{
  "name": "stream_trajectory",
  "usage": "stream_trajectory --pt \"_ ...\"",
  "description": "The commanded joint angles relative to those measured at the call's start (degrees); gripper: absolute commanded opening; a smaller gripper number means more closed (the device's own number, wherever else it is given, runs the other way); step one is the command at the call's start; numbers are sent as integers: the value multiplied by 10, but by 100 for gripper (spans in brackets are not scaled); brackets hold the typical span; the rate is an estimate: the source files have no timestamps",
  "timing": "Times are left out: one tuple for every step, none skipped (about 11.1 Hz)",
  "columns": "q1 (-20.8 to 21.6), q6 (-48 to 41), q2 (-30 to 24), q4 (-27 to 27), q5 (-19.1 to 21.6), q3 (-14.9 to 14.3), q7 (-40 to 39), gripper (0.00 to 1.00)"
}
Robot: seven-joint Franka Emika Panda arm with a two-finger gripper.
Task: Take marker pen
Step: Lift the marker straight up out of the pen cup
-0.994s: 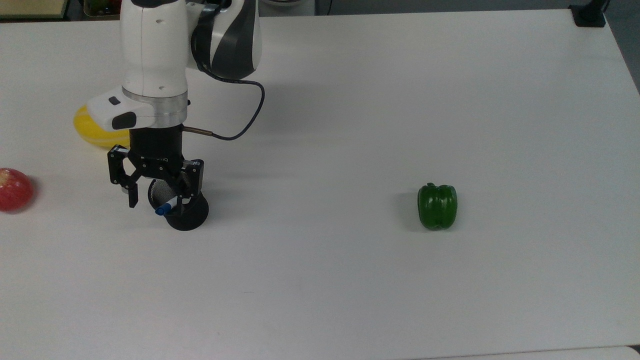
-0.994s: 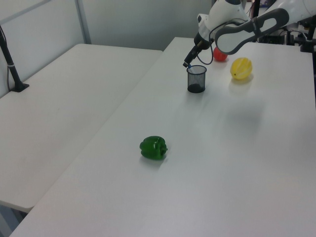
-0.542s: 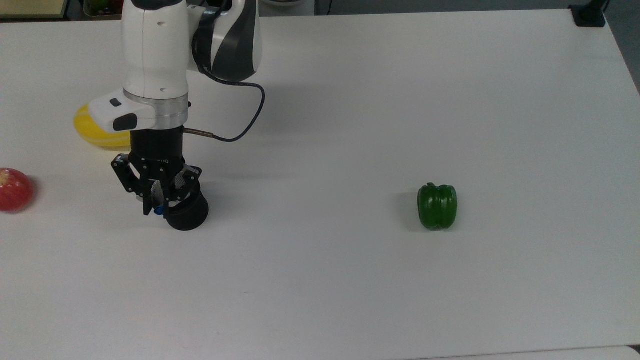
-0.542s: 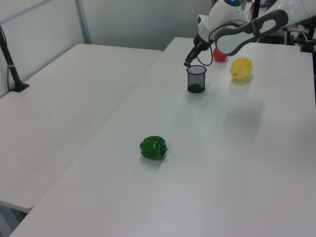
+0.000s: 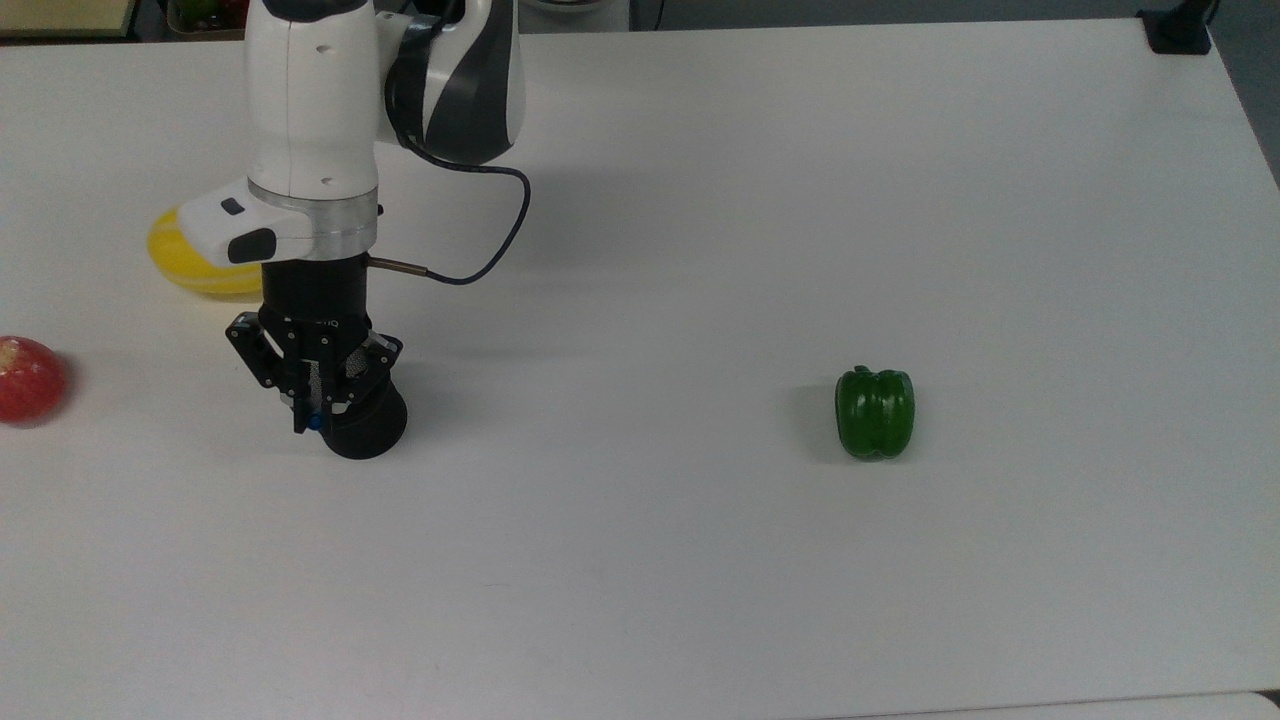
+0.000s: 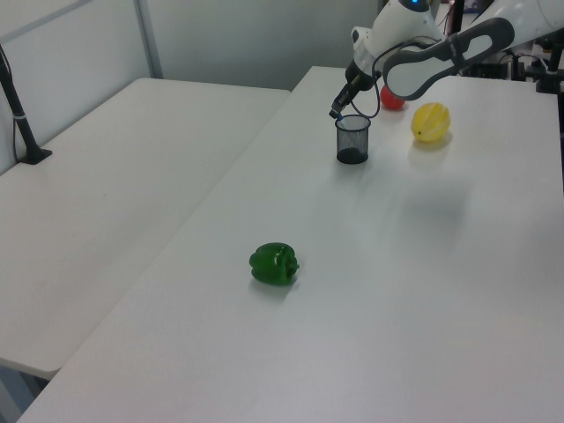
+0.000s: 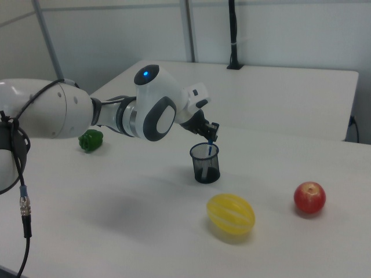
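Gripper (image 5: 312,405) fingers are pinched together on the blue-capped top of the marker pen (image 5: 316,421), which stands in the black mesh cup (image 5: 366,428); in the right view the gripper (image 7: 210,134) sits just above the cup (image 7: 205,163) and the pen (image 7: 210,145) shows as a thin blue stroke running from the fingers down past the rim. Most of the pen's barrel is hidden behind the mesh and the black linkage, so its white body and print cannot be made out. In the left view the gripper (image 6: 337,109) and the cup (image 6: 352,139) are small and far off, and the pen there is just a small blue mark at the fingertips. The cup is a round, see-through wire weave with a solid dark base. Behind the arm's glossy white wrist lies a yellow, ribbed, oval fruit (image 5: 187,265), partly covered by the wrist in the top view. A red apple (image 5: 30,379) sits at the top view's left edge, and a shiny, lobed green pepper (image 5: 875,412) rests well apart on the smooth white table (image 5: 700,560).
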Motion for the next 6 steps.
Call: stream_trajectory --pt "3 7 -6 -1 -3 -2 -1 2" --pt "3 5 -11 -1 -1 -2 -1 2" --pt "3 2 -22 -1 1 -2 -1 2" --pt "3 1 -33 -1 2 -2 0 2" --pt "3 -2 -47 -1 3 -2 0 2" --pt "4 -2 -64 -1 4 -2 7 2"
